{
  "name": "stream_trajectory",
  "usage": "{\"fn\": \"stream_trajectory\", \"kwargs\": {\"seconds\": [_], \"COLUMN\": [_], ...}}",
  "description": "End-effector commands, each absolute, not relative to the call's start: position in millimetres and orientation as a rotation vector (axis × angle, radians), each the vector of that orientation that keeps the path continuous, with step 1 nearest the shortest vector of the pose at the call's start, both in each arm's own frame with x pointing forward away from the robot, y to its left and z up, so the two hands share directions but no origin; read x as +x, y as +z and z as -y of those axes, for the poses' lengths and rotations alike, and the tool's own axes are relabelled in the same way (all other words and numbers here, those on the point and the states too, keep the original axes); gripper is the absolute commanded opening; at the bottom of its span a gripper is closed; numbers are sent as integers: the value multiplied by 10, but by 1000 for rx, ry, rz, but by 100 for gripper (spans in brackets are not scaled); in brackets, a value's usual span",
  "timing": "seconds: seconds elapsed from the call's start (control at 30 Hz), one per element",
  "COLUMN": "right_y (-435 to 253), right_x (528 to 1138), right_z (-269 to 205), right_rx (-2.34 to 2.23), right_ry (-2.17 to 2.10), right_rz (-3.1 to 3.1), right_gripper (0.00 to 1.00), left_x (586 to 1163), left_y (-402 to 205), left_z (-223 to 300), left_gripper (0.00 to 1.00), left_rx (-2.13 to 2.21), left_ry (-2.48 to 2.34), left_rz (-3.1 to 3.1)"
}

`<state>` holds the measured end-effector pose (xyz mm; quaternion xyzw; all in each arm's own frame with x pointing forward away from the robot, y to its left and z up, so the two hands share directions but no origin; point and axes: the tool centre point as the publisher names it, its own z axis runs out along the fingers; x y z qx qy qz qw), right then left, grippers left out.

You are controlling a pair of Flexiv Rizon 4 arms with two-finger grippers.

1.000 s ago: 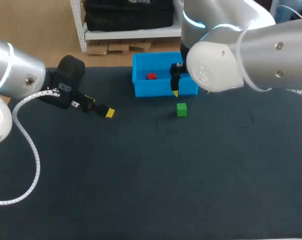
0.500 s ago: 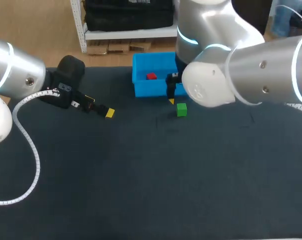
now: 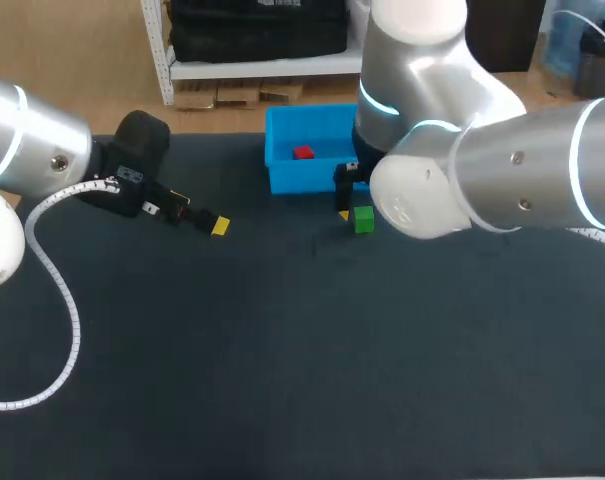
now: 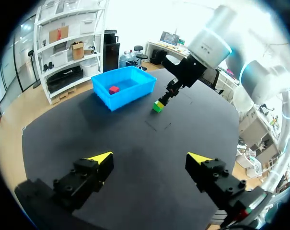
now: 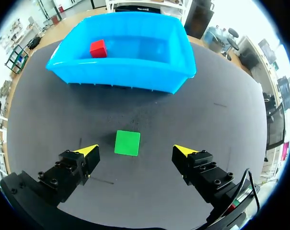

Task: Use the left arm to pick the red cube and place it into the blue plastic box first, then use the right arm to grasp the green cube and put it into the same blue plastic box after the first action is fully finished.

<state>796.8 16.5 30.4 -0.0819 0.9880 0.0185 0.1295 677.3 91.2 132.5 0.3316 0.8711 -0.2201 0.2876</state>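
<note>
The red cube (image 3: pixel 303 153) lies inside the blue plastic box (image 3: pixel 282 175) at the table's far edge; the right wrist view shows the red cube (image 5: pixel 98 48) in a corner of the box (image 5: pixel 130 72). The green cube (image 3: pixel 363 219) sits on the black table just in front of the box. My right gripper (image 5: pixel 136 152) hovers open directly over the green cube (image 5: pixel 127 143), a finger on either side, not touching. My left gripper (image 3: pixel 207 219) is open and empty far to the left; in its own view the left gripper (image 4: pixel 149 159) faces the distant box (image 4: pixel 123 86) and green cube (image 4: pixel 157 106).
The black table (image 3: pixel 282 360) stretches wide in front of the cube and box. My right arm's bulky elbow (image 3: pixel 482 180) hangs over the table's right half. A white cable (image 3: pixel 52 300) loops from my left arm.
My right gripper has come down from over the box's front wall to just above the green cube. The left arm has stayed still.
</note>
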Motion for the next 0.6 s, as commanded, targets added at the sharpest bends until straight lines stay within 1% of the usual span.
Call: {"fn": "stream_trajectory", "kwargs": {"seconds": [0.03, 0.6], "right_y": [209, 48], "right_x": [8018, 8048], "right_z": [-206, -252], "right_rx": [-245, -286], "right_ry": [48, 55], "right_rz": [-2871, -2894], "right_gripper": [100, 100], "left_x": [6764, 6764], "left_y": [1318, 1318], "left_z": [-930, -930], "left_gripper": [100, 100], "left_rx": [887, 887], "left_ry": [-594, -594], "left_rz": [-2319, -2319]}}
